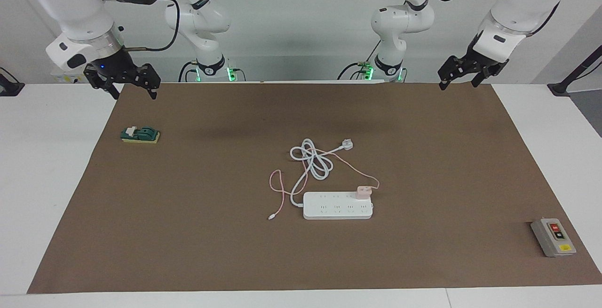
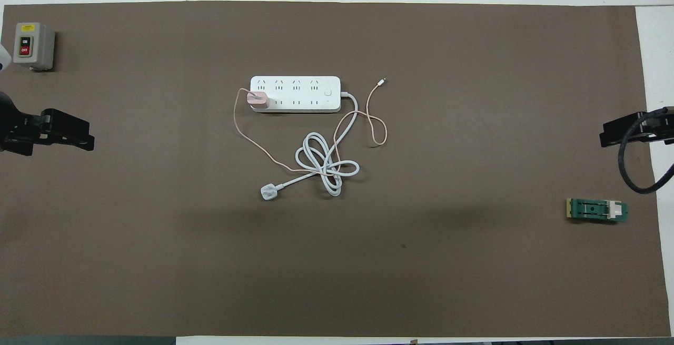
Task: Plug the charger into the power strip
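The white power strip [image 1: 337, 206] lies flat in the middle of the brown mat; it also shows in the overhead view [image 2: 295, 94]. The pale-pink charger [image 1: 363, 192] stands on the strip's socket row nearer to the robots, at the end toward the left arm; it also shows in the overhead view [image 2: 258, 100]. Its thin pink cable [image 1: 278, 194] loops over the mat. My left gripper [image 1: 457, 85] hangs open and empty over the mat's edge at the left arm's end. My right gripper [image 1: 135, 95] hangs open and empty over the mat's edge at the right arm's end.
The strip's thick cord coils nearer to the robots and ends in a white three-pin plug [image 1: 347, 145]. A grey box with a red and black switch and a yellow label [image 1: 553, 237] sits toward the left arm's end. A green switch on a yellow base [image 1: 140, 134] sits toward the right arm's end.
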Robot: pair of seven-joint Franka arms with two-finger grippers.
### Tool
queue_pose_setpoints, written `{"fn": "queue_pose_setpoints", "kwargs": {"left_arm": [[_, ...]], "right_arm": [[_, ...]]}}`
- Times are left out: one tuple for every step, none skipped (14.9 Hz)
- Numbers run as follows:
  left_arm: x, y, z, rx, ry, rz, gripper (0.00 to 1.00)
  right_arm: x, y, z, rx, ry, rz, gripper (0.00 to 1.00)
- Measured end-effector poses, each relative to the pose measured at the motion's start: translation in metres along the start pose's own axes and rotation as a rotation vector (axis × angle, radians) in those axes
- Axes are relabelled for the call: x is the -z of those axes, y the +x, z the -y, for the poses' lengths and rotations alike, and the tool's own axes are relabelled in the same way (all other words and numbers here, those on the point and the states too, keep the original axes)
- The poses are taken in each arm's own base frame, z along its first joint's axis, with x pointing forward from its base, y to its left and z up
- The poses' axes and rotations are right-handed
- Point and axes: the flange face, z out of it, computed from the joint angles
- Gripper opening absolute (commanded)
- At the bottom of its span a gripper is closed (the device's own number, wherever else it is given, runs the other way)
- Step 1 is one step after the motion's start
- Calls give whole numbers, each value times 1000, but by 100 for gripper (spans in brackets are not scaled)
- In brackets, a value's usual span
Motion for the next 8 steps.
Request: {"fn": "queue_pose_setpoints", "kwargs": {"left_arm": [[0, 0, 0, -2, 0, -1, 100], [0, 0, 0, -4, 0, -2, 100], [0, 0, -1, -6, 0, -4, 100], [1, 0, -1, -7, 0, -6, 100], [1, 0, -1, -8, 0, -7, 100], [1, 0, -1, -8, 0, -7, 100], [1, 0, -2, -9, 0, -7, 100], [1, 0, -2, -10, 0, -7, 100]], "right_arm": [[0, 0, 0, 0, 0, 0, 100], [0, 0, 0, 0, 0, 0, 100], [0, 0, 0, 0, 0, 0, 100], [0, 0, 0, 0, 0, 0, 100], [0, 0, 0, 0, 0, 0, 100], [0, 0, 0, 0, 0, 0, 100], [0, 0, 1, 1, 0, 0, 100], [0, 0, 1, 2, 0, 0, 100]]}}
